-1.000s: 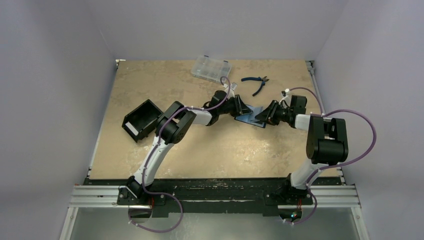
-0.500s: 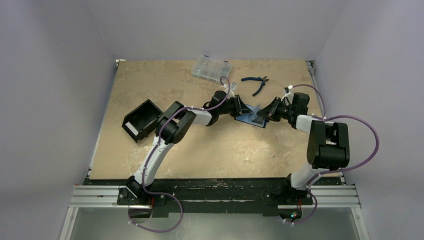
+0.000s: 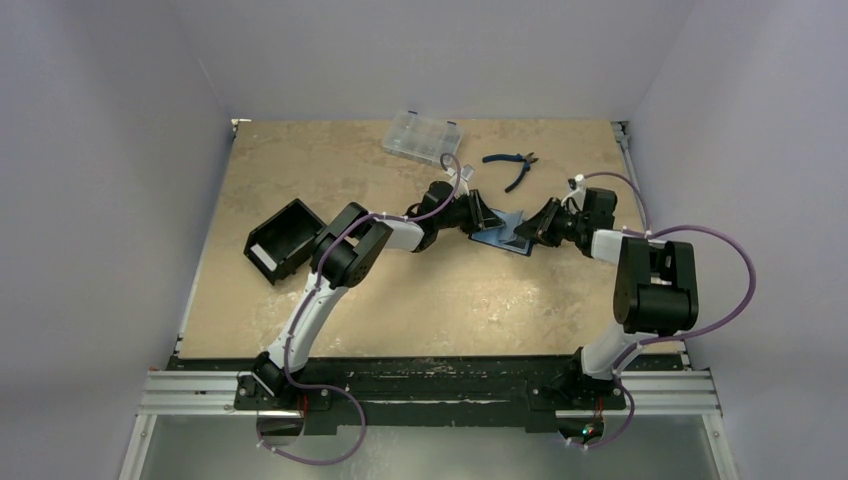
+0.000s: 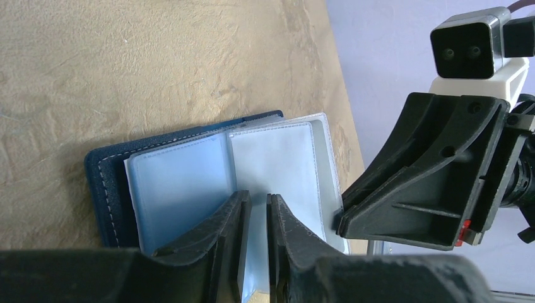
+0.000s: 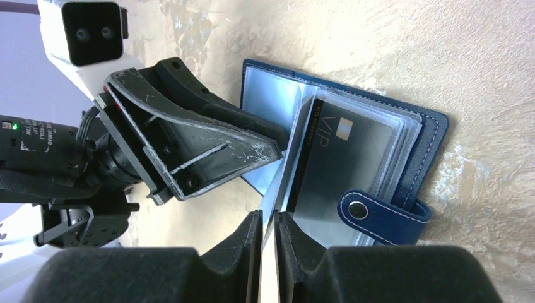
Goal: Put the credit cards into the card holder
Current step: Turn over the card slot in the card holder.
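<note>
From above, the card holder (image 3: 503,236) lies open on the table (image 3: 350,300), about mid-table. The left gripper (image 3: 488,217) meets it from its left and the right gripper (image 3: 533,230) from its right, both tips at its pages. Beyond the card holder sit a clear compartment case (image 3: 422,135) and a pair of pliers (image 3: 512,165); a black box (image 3: 283,240) stands well off to its left.

The left wrist camera shows the left fingers drawn close together, resting against the face of a clear sleeve page (image 4: 271,158) raised off the card holder's navy cover. The right gripper's tip touches that page's far edge.

The right wrist camera shows the right fingers nearly closed on a thin leaf (image 5: 285,158) standing edge-on out of the card holder. Whether this leaf is a sleeve or a card cannot be told. A grey credit card (image 5: 359,151) marked VIP lies flat in the card holder just beside the leaf, above the snap tab (image 5: 382,214).
</note>
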Controlling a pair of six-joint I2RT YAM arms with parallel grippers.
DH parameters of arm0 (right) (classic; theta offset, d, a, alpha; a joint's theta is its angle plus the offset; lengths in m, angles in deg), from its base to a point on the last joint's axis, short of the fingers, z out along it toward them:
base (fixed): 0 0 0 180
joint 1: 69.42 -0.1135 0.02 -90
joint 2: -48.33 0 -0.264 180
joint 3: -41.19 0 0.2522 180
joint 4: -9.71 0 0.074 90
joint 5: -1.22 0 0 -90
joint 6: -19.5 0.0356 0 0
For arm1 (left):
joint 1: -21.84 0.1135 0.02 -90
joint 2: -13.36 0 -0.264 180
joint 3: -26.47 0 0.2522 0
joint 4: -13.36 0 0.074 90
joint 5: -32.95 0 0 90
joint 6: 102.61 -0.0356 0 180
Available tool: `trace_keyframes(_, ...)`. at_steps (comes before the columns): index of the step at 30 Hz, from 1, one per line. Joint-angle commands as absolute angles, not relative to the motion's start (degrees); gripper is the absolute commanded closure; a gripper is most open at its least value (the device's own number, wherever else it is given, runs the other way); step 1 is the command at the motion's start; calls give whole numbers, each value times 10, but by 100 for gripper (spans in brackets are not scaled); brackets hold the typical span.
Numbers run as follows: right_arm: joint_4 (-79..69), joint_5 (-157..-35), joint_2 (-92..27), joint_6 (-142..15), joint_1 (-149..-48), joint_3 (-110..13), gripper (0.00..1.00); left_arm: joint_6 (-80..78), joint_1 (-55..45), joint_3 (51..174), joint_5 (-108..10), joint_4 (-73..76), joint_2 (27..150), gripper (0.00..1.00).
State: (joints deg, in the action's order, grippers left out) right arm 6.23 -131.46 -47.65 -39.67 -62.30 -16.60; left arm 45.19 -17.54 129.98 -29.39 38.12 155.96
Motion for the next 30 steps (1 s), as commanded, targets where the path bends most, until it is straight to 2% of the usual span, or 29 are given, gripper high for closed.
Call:
trace_keyframes(1, 56, -1302, -481, -415, -626, -186, 79, 442, -175, 1291, -296, 377, 1544, 79)
trace_keyframes(5, 55, -1305, -483, -417, -628, -189, 84, 442, -175, 1292, -294, 377, 1541, 79)
trace_keyframes(11, 25, -1289, -478, -430, -648, -215, 100, 477, -162, 1291, -265, 401, 1514, 69)
trace_keyframes(17, -61, -1188, -466, -452, -687, -262, 100, 482, -127, 1259, -250, 381, 1442, 61)
trace_keyframes(30, -211, -979, -489, -474, -846, -395, 100, 405, -63, 1094, -260, 252, 1221, 58)
